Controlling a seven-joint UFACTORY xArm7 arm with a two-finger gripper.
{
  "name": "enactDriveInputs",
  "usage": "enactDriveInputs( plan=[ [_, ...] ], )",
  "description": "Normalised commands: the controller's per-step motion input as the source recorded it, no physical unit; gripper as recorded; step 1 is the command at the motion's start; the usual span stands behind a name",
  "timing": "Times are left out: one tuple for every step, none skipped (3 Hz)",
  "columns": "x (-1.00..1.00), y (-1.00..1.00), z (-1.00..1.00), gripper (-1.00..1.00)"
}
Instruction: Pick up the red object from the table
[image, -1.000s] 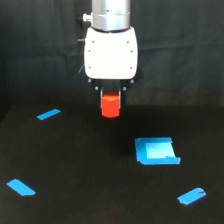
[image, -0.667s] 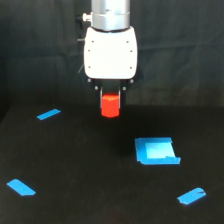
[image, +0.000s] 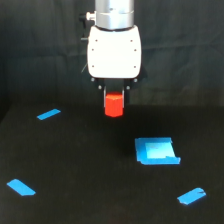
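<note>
Right now, by item:

Red object: the small stubby red-orange block with faceted sides sits directly under the white gripper housing, its top tucked up between the two short dark fingers; its lower part hangs free below them.

Position against the table: the block shows in front of the far part of the flat matte black table; whether its underside touches the surface or is just clear of it cannot be told from this view.

Gripper: the white box-shaped gripper with a metal wrist above it points straight down; its jaws stand narrow, closed in on the block's two sides, holding it.

Blue square patch: a bright blue square with a curled edge lies flat on the table, nearer the camera and toward the exterior view's right, well apart from the block.

Blue tape strips: one short strip lies to the exterior view's left of the block; a second lies near the lower left; a third lies at the lower right, nearer the camera than the square.

Containers: the square patch carries nothing on it.
</note>
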Motion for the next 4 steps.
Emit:
enactDriveInputs(
  plan=[
    [0.00,-0.02,0.10,-0.99],
    [0.06,-0.05,0.00,-0.92],
    [0.09,-0.04,-0.02,-1.00],
    [0.05,0.06,0.04,-0.95]
  ],
)
